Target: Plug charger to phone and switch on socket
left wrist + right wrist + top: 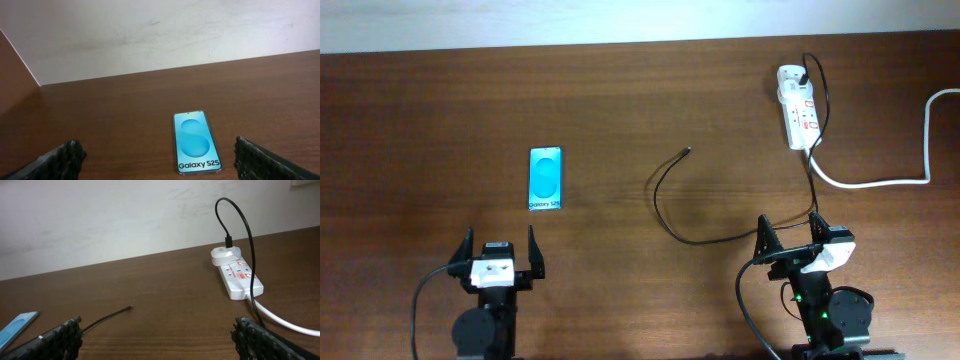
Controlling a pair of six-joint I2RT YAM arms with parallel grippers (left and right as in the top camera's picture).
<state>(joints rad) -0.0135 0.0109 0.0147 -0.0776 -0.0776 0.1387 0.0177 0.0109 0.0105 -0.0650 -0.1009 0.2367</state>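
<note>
1. Nearest me, the left end effector point(500, 240) and the right end effector point(789, 232) both sit at the bench's point(620, 90) near edge. Each has its jaws spread wide and nothing between them.
2. The charger point(660, 205) loops just in front of the right fingertips. My worry is snagging that loop on the way out, which would drag the connector off line.
3. The phone point(546, 178) lies flat and screen up, straight ahead of the left end effector but apart from it, lettered end towards me. Nothing braces it, so I judge it would slide if I pushed a plug in. I can't make out its port.
4. The charger's free tip rests further out, between phone and socket and well apart from both. It's thin and flat on the bench, so the pads may skid off it.
5. Farthest, beyond the right end effector, lies the socket point(798, 112). Its red switches are small, and a clumsy press could shove the whole strip.
</note>
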